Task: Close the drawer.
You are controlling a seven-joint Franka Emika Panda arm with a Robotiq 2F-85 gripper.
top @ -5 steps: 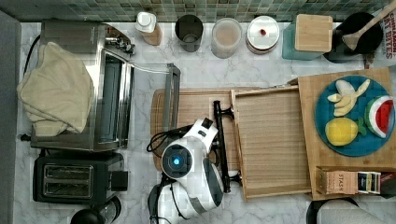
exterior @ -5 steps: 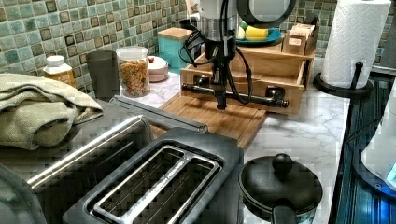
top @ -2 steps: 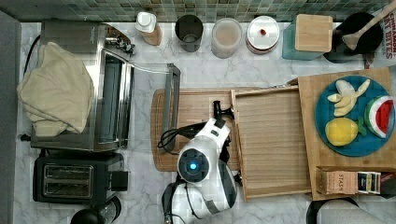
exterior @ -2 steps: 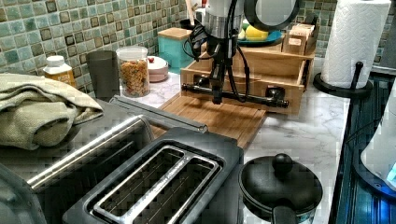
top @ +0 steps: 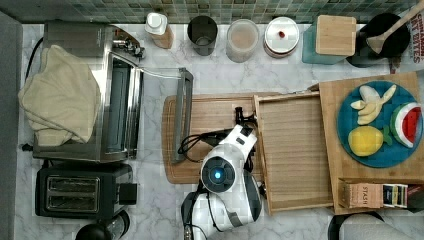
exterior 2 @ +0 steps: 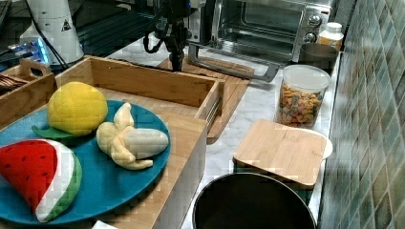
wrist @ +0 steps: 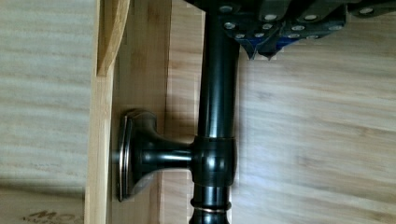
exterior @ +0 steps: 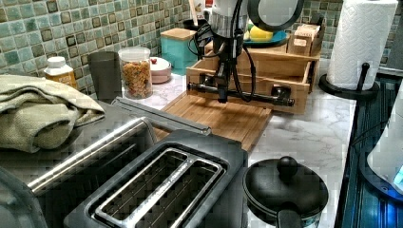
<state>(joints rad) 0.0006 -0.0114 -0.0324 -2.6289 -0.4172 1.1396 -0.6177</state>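
The drawer [top: 300, 145] is a shallow bamboo tray standing pulled out from its bamboo unit toward the top view's left, with nothing in it. A long black bar handle [top: 239, 111] runs across its front. My gripper [top: 243, 125] points down on the cutting-board side of that handle, fingers shut and held against the bar. In the left view the gripper [exterior: 222, 95] hangs just in front of the handle [exterior: 261, 96]. The wrist view has the handle [wrist: 217, 102] right beside the gripper [wrist: 264, 44]. In the right view the gripper [exterior 2: 177, 59] stands beyond the drawer [exterior 2: 153, 83].
A bamboo cutting board [top: 205, 120] lies under the gripper. The toaster oven's open door [top: 182, 117] hangs over the board's far side. A blue plate of toy fruit [top: 380, 125] sits on the drawer unit. Jars line the back wall; a toaster [top: 80, 192] and paper towel roll [exterior: 363, 40] stand nearby.
The gripper has moved toward the top view's right, from over the cutting board up to the handle. The drawer looks slid in a little that way.
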